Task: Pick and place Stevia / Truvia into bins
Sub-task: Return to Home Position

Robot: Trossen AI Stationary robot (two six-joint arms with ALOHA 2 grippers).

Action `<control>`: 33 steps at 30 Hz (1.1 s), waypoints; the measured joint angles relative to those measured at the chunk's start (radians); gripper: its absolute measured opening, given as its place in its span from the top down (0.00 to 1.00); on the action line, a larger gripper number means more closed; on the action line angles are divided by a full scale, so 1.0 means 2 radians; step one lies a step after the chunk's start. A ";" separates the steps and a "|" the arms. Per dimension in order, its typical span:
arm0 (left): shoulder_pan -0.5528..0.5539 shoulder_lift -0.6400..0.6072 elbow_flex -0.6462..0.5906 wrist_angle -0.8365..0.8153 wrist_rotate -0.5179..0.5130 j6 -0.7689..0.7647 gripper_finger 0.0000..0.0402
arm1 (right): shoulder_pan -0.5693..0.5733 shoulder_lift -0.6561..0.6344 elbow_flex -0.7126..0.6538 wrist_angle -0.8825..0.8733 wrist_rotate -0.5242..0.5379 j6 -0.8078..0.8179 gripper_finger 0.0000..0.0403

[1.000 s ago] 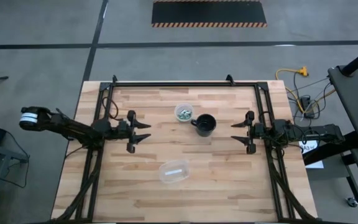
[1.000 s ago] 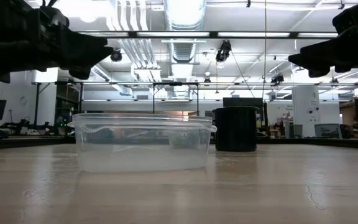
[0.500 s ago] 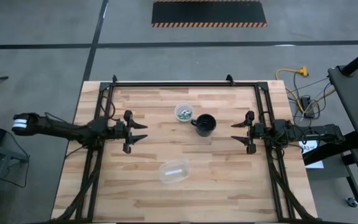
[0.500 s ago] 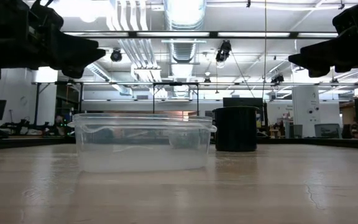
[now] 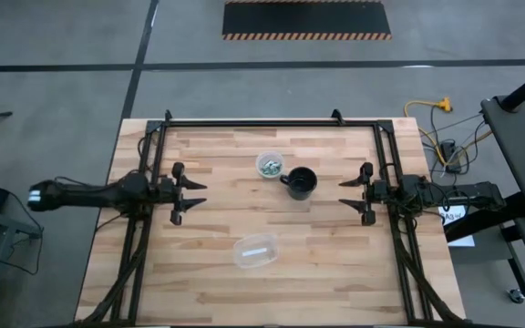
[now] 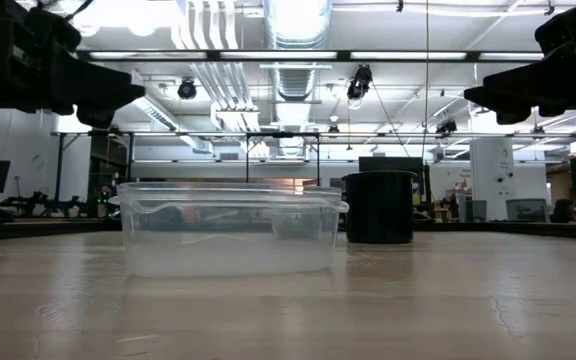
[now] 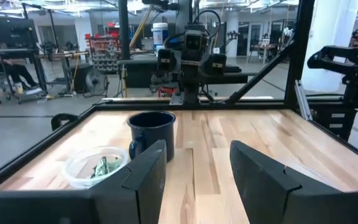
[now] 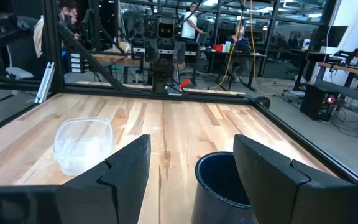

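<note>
A small round clear cup [image 5: 269, 165] stands at the table's middle, toward the far side, with several green-and-white Stevia packets [image 7: 102, 167] lying inside it. My left gripper [image 5: 192, 193] hovers open at the table's left, pointing level toward the cup and well short of it; nothing is between its fingers [image 7: 145, 177]. My right gripper [image 5: 344, 195] hovers open at the table's right, above the boards, its fingers [image 8: 126, 168] empty and facing the black mug [image 5: 301, 182].
The black mug [image 7: 152, 132] stands right beside the cup, on its right. A larger oval clear tub [image 5: 255, 251] sits nearer the front edge, seen close up in the low view [image 6: 228, 228]. A black frame [image 5: 253, 121] rims the table's far edge and sides.
My left gripper has drawn back toward the table's left edge, away from the cup, staying level and open with nothing in it.
</note>
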 joint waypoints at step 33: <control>0.000 -0.092 0.001 -0.134 0.002 0.013 0.60 | 0.000 0.000 0.000 0.000 0.000 0.000 0.45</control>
